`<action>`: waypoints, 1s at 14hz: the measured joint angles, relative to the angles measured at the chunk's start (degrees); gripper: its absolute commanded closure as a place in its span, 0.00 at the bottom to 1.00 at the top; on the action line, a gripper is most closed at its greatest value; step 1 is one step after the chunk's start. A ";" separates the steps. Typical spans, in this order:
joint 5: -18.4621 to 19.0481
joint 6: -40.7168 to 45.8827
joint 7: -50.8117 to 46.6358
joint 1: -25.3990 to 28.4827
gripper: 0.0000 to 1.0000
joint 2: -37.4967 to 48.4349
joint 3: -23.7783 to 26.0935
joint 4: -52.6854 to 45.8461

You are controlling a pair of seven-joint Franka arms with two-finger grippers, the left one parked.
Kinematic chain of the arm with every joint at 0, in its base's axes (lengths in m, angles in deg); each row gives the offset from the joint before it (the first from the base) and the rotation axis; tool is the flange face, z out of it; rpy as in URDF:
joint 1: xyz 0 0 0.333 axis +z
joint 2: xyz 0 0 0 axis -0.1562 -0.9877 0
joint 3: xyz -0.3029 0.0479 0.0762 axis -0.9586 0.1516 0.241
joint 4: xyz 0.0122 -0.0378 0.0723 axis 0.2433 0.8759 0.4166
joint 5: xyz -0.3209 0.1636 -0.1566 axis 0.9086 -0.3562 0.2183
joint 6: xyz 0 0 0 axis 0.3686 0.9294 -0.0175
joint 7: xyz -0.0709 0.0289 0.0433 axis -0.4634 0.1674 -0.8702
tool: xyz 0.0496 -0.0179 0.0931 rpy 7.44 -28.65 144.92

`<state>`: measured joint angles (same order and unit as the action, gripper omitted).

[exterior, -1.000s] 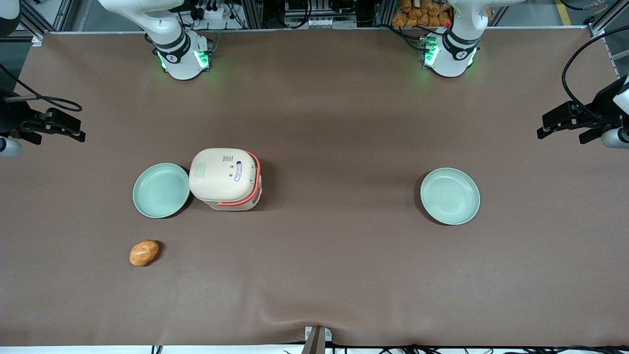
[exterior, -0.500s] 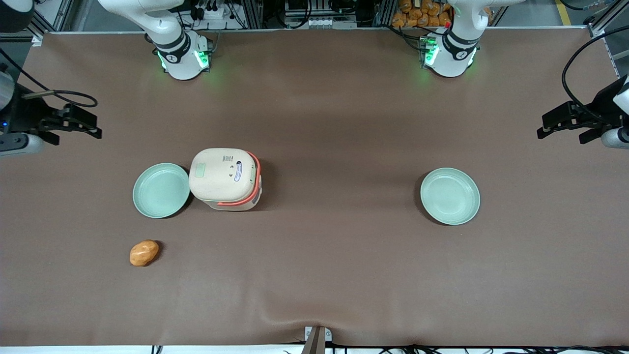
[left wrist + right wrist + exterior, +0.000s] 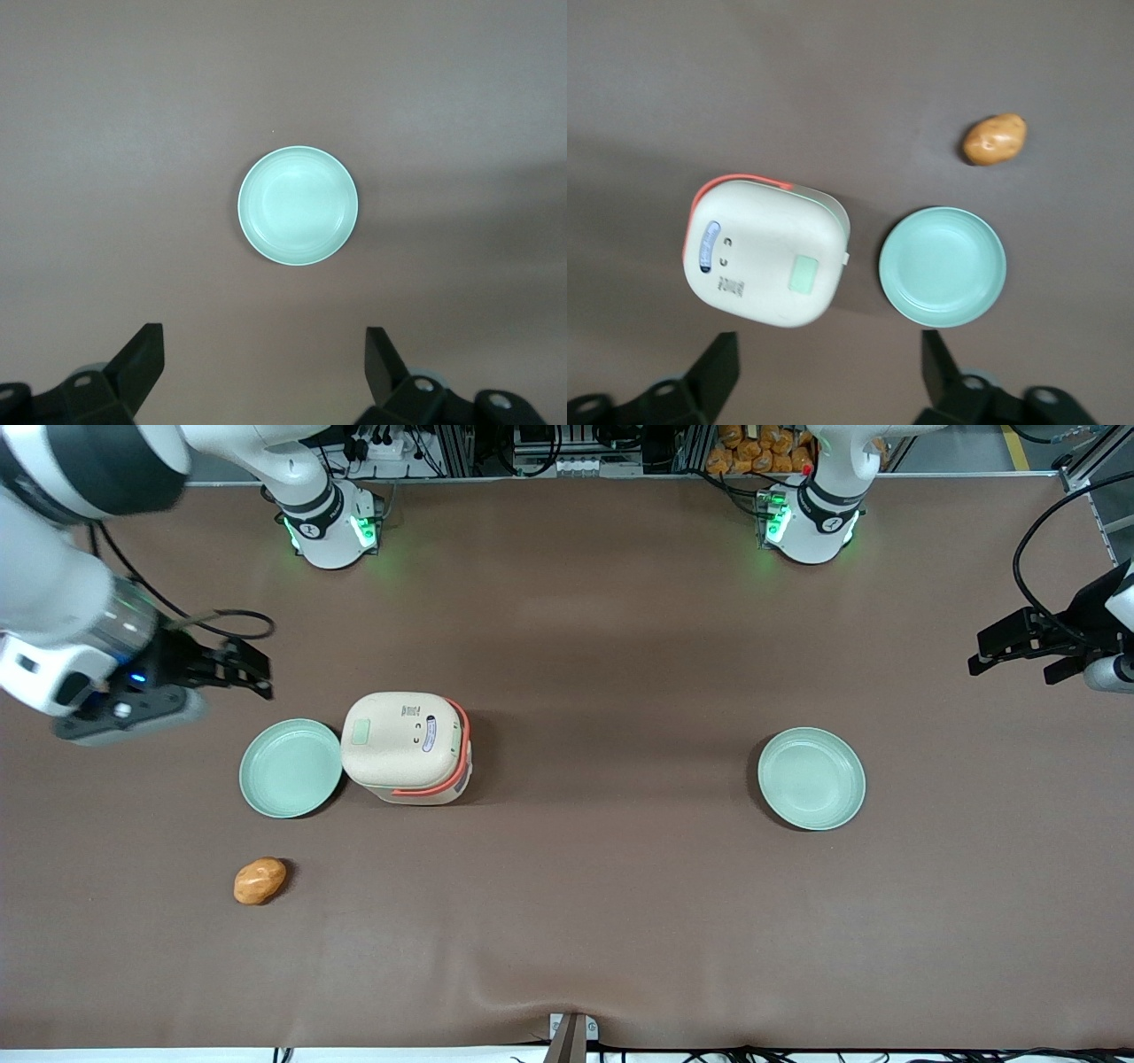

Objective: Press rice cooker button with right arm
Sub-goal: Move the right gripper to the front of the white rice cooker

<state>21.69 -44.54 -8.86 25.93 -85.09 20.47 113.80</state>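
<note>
The rice cooker (image 3: 406, 747) is cream with a coral-orange band and a blue oval sticker on its lid; a pale green square button (image 3: 360, 732) sits on the lid. It stands on the brown table (image 3: 620, 646), lid shut. It also shows in the right wrist view (image 3: 766, 251) with the button (image 3: 803, 274). My right arm (image 3: 62, 602) reaches in from the working arm's end. Its gripper (image 3: 252, 669) hangs open and empty above the table, farther from the front camera than the cooker and apart from it. Its fingers (image 3: 716, 367) stand wide apart.
A pale green plate (image 3: 291, 768) lies beside the cooker, touching or nearly touching it. A potato (image 3: 260, 880) lies nearer the front camera. A second green plate (image 3: 811, 778) lies toward the parked arm's end, also in the left wrist view (image 3: 299, 205).
My right arm has swung in from the table's end toward the cooker, its gripper now much closer to the plate and cooker. The cooker, plates and potato have not moved.
</note>
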 measured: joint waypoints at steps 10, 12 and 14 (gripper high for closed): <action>-1.10 -0.36 -1.82 2.02 1.00 -9.20 0.49 3.05; -2.25 -0.44 -1.82 2.27 1.00 -10.68 0.49 3.68; -2.76 -0.45 -1.82 2.34 1.00 -12.28 0.49 4.47</action>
<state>18.92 -44.99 -10.68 28.27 -97.38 20.95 118.27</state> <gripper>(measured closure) 0.991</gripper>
